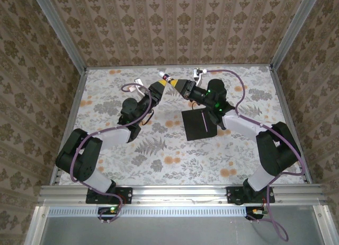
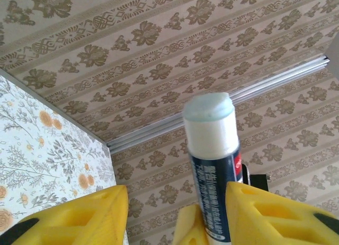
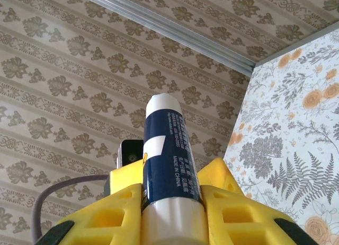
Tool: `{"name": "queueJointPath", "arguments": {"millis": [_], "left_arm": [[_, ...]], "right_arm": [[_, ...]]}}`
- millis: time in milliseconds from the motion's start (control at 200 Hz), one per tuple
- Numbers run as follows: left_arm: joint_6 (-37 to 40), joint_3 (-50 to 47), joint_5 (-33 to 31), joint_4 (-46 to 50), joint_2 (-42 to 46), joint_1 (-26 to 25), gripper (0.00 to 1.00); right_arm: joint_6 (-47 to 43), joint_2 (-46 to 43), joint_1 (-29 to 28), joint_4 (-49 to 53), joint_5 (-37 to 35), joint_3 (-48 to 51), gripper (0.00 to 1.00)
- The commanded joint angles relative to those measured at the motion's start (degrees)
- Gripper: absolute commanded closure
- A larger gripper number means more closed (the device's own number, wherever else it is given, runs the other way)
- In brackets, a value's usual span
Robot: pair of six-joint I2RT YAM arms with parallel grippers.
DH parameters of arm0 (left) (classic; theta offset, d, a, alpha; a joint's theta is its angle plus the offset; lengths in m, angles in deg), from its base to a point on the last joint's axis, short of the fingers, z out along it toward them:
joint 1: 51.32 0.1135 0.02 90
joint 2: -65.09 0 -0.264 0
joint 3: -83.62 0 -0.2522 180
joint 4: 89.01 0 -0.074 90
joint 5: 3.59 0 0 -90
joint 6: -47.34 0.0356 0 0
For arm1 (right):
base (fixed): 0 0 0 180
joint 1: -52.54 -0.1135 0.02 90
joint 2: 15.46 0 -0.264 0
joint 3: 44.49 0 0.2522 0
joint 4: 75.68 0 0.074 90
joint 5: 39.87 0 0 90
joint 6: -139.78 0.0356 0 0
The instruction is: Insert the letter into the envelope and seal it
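A white-and-blue glue tube (image 1: 164, 77) is held up in the air at the back centre of the table, where both grippers meet. My right gripper (image 1: 180, 86) is shut on it; in the right wrist view the tube (image 3: 167, 149) stands clamped in my right gripper (image 3: 172, 208), between its yellow fingers (image 3: 238, 213). My left gripper (image 2: 175, 218) is open, and the tube (image 2: 212, 149) lies against one finger (image 2: 275, 213) only. The black envelope (image 1: 198, 123) lies flat on the table under my right arm. The letter is hidden.
The floral tablecloth (image 1: 159, 149) covers the table. Patterned walls and aluminium posts (image 1: 58, 33) enclose the left, back and right sides. Purple cables (image 1: 233, 78) loop beside both wrists.
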Motion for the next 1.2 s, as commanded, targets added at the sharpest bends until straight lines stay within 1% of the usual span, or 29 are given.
{"name": "queueJointPath", "arguments": {"millis": [0,240,405,505,600,715,810,895,1030,1195], "left_arm": [[1.9,0.7,0.8,0.8,1.9,0.6,0.49],[4.4,1.0,2.4,5.2,4.3,1.7,0.48],[7.8,1.5,4.5,11.6,6.9,2.8,0.47],[10.5,2.3,6.0,16.7,8.5,3.5,0.46],[15.0,4.1,7.5,24.6,10.3,3.9,0.45],[23.5,8.0,8.2,38.9,12.8,3.8,0.44],[30.7,11.8,7.6,50.7,14.1,3.8,0.44],[35.7,14.3,6.5,58.0,14.7,3.6,0.44],[41.0,17.1,5.6,65.0,14.4,3.3,0.45],[45.6,20.0,6.0,69.4,11.7,2.1,0.49]], "right_arm": [[-1.4,-2.3,0.4,-1.7,-0.2,0.9,0.75],[-3.3,-4.0,1.3,1.5,-0.3,1.5,0.75],[-6.6,-6.5,2.4,7.1,-0.8,1.5,0.75],[-9.8,-8.4,3.4,13.5,-1.5,1.0,0.75],[-12.3,-10.1,4.3,19.1,-2.0,0.3,0.75],[-16.6,-12.2,5.5,27.3,-3.2,-0.9,0.76],[-21.1,-15.3,6.3,35.1,-4.9,-2.2,0.76],[-25.2,-17.0,6.8,41.3,-7.1,-3.2,0.76],[-30.2,-19.3,7.5,49.1,-10.5,-4.0,0.76],[-33.8,-21.0,8.3,55.6,-13.3,-4.7,0.76]]}}
